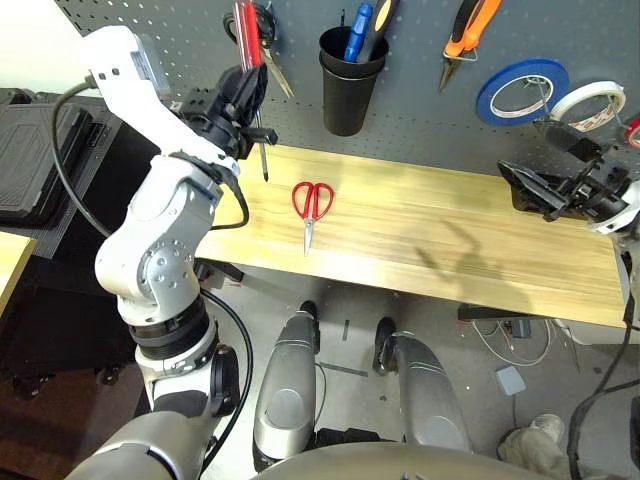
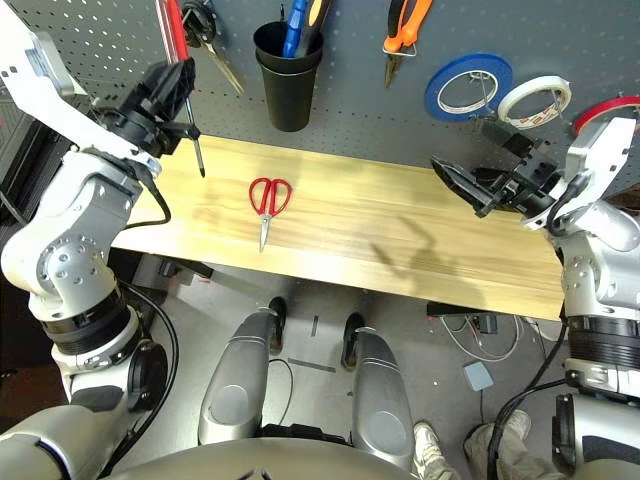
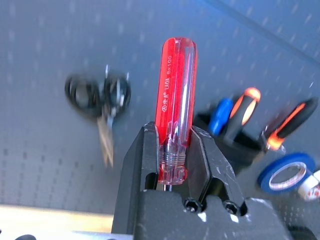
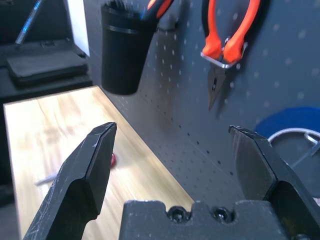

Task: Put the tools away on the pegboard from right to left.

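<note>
black-handled scissors (image 3: 100, 107) blurred, red tape ring (image 1: 633, 130) cut by frame edge, cup holder's (image 4: 122, 50) contents cropped

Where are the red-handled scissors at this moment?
The red-handled scissors lie flat on the wooden table, left of its centre, below the black cup holder, apart from both grippers.

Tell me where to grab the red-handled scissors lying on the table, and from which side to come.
Grip the red-handled scissors across the two red loops, coming straight down from above. They lie flat and closed on the wooden table, loops toward the pegboard and blade tip toward the robot; the loops are probably the thickest, widest part, while the thin blades sit flush with the wood.
</note>
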Controlling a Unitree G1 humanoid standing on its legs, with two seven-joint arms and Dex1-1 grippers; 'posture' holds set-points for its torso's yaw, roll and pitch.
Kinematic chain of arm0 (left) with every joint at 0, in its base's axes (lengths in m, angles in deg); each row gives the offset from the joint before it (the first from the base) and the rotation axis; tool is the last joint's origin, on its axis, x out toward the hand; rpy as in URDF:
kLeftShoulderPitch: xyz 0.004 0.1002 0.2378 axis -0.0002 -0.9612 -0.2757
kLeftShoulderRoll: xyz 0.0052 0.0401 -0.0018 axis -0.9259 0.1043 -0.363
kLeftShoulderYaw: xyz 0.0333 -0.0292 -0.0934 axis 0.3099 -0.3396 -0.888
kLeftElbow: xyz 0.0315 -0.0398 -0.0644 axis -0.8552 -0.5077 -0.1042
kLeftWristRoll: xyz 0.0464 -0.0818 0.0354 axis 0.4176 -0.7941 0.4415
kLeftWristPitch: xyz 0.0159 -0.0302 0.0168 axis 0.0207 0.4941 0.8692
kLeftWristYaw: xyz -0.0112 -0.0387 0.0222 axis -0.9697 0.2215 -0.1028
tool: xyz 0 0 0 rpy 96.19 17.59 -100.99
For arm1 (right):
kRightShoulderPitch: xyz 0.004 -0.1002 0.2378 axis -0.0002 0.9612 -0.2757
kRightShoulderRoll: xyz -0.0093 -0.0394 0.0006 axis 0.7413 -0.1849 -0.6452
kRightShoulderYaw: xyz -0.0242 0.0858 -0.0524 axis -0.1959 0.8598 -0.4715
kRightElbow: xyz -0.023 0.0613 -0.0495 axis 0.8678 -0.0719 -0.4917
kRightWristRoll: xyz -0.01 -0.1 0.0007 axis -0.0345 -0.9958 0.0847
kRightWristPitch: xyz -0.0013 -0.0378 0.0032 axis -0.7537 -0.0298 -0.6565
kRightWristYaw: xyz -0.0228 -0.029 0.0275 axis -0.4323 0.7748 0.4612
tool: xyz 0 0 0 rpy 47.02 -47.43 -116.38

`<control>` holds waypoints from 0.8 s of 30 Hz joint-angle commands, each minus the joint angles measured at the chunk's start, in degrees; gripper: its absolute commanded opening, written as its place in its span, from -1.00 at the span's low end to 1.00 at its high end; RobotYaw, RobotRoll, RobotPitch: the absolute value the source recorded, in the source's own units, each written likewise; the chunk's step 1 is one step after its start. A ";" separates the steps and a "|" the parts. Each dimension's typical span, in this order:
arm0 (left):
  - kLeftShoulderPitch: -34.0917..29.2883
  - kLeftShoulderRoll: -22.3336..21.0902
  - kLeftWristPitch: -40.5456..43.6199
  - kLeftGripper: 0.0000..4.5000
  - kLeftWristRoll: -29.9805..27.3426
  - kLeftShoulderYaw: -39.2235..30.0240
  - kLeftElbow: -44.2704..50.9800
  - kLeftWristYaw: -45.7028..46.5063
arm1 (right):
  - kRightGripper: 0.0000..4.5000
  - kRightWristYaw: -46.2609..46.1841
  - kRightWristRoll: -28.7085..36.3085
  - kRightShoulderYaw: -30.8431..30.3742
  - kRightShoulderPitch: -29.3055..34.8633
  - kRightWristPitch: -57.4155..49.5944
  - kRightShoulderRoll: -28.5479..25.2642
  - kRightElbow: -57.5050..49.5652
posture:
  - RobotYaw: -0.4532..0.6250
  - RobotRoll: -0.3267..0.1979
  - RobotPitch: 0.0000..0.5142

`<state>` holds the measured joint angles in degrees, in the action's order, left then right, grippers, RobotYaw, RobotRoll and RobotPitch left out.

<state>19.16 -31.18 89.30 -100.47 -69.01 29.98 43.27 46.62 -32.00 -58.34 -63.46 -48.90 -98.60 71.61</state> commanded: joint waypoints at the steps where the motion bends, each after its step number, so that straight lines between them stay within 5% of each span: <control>1: 2.57 -0.76 0.51 -0.63 -1.67 -0.27 -1.57 0.39 | 1.00 1.31 3.94 1.90 -0.50 -6.81 -2.36 -2.81 | 0.17 0.25 0.16; 9: 9.37 0.01 -3.04 -0.63 -1.49 0.19 -6.98 1.55 | 1.00 3.10 5.90 2.44 -3.88 -13.92 -5.75 -4.14 | 0.14 0.25 0.14; 24: 23.76 3.45 -19.44 -0.63 2.61 5.11 -26.88 -1.89 | 1.00 -0.10 2.90 0.49 -2.79 -13.24 0.32 -8.43 | 0.13 0.25 0.11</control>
<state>41.99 -28.31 71.86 -98.35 -64.79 4.07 42.17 46.64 -28.39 -57.90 -67.30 -62.85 -98.46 64.13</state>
